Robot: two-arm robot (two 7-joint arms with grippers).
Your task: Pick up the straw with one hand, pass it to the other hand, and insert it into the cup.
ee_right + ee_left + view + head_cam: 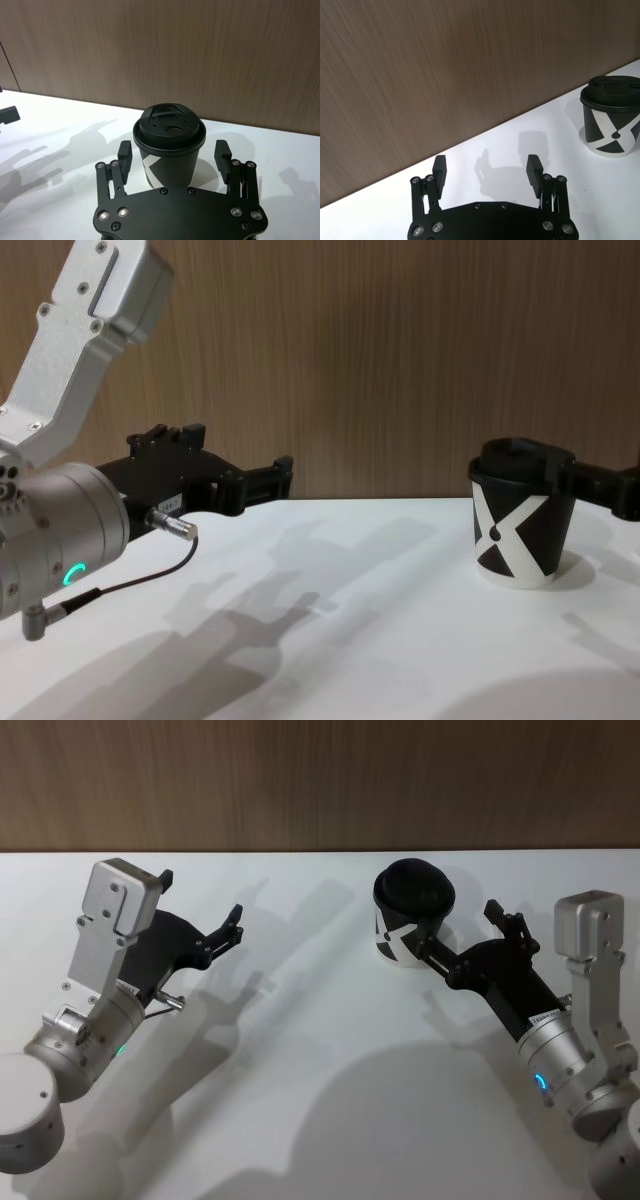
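A flat, matte white worktop [320, 1110] is seen, bare across its middle and crossed by soft grey shadows [300, 970] cast by the two arms. Behind it, the room is closed off by a brown wood-grain wall panel [320, 780], which is met by the far edge of the worktop in a straight line.

A black paper cup [410, 915], printed with a bold white X-like pattern, ringed with a white base rim and capped with a black domed lid, is stood upright on the right part of the worktop, near the wall panel.

The black two-fingered right hand [460, 930], carried on a silver cylindrical arm [575, 1050] with a lit ring, is held low over the worktop with its fingers spread wide. The cup is placed just beyond the tips of these fingers. In the right wrist view a gap is seen beside one finger; the cup is not gripped.

The black two-fingered left hand [200, 896] is held above the left part of the worktop, well apart from the cup, with its fingers spread and nothing between them. It is borne by a silver arm [60, 530] with a glowing green ring [70, 573], and a thin black cable [130, 585] is looped beneath it.
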